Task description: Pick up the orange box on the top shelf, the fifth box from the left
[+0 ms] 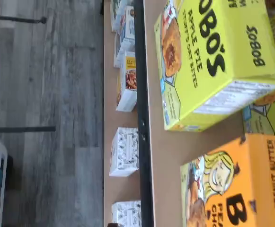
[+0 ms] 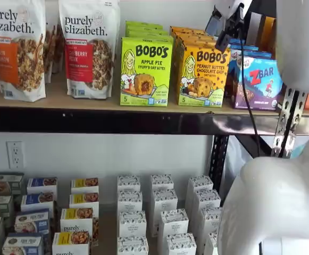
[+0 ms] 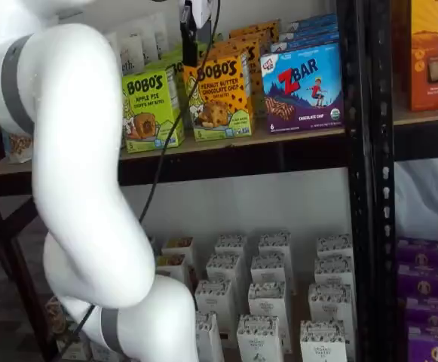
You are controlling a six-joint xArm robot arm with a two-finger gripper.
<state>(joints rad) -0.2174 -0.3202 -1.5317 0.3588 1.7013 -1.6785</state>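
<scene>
The gripper (image 3: 191,41) hangs from the upper edge of a shelf view, a white body with a dark finger pointing down and a black cable trailing beside it. Only one finger shows clearly, side-on, so I cannot tell whether the fingers are apart or together. It sits just above the front top corner of the orange box (image 3: 220,96), and whether it touches the box cannot be made out.

The orange box stands upright at the front of the top shelf (image 2: 90,101), facing forward, with more orange boxes lined up behind it. It carries a cartoon blonde girl and a picture of a bar. To one side, just beside it, stands the lime-green Bobo's Apple Pie box (image 2: 146,70); on the other side is the blue ZBar box (image 3: 303,87).

In the wrist view the orange box (image 1: 243,184) and the lime-green box lie near each other on the tan board.

Below, small white boxes (image 2: 162,218) stand in rows on a lower shelf.

The robot's white arm (image 3: 83,188) fills the foreground.
</scene>
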